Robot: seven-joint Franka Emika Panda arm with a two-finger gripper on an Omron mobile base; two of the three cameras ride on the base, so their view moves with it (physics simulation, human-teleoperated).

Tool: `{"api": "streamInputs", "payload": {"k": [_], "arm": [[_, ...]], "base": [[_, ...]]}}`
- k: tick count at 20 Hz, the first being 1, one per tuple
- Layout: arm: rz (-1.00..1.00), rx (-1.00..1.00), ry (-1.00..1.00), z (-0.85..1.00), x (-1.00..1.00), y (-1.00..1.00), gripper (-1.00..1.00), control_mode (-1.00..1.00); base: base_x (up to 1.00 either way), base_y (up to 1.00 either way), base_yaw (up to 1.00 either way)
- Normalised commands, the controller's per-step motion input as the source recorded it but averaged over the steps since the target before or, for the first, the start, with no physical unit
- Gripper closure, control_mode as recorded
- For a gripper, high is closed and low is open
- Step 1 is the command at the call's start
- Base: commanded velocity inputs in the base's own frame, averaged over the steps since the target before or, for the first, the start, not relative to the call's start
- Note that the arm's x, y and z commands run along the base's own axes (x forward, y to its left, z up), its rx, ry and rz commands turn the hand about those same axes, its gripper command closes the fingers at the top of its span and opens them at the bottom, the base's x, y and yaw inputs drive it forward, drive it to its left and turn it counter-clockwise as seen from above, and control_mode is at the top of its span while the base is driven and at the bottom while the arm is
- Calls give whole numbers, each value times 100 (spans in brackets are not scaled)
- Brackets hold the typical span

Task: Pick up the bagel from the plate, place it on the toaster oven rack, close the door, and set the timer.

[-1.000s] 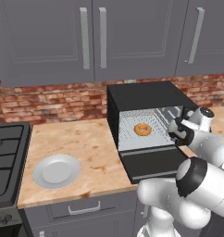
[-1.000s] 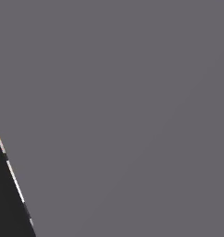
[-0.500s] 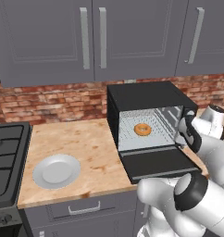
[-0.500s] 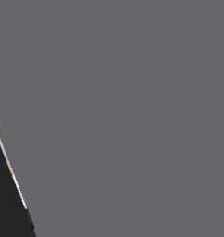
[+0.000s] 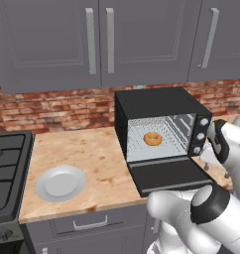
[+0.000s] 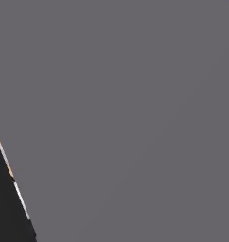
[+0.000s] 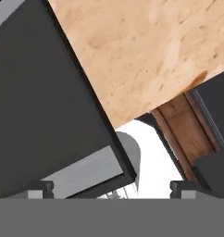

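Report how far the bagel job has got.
Done: the bagel lies on the toaster oven rack; the plate is bare. In hand: the open end effector sits empty beside the dropped door. Left: close the door, set the timer.

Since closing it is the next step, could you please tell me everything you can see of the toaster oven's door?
The door is a black rectangular drop-down panel, hinged along the oven's bottom front edge and lying fully open, roughly level, reaching out over the counter's front edge. Its inner face looks flat, dark and matte. In the hand view, a corner of it shows a light silvery strip along one edge. Nothing rests on it. Behind it, the bagel sits on the toaster oven rack.
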Motion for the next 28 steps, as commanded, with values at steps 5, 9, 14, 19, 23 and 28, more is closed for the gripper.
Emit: {"api": "streamInputs", "payload": {"k": [5,9,14,19,23,28], "arm": [[-4,20,8,0,-78,-7,-100,-100],[-6,17,0,0,-17,0,-100,-100],[-8,16,-7,-6,6,4,-100,-100],[-8,14,-9,-18,14,3,-100,-100],[-10,11,-9,-28,27,18,-100,-100],[-11,5,-6,-39,52,38,-100,-100]], "base": [[0,0,0],[0,0,0],[0,0,0],[0,0,0],[0,0,0],[0,0,0]]}}
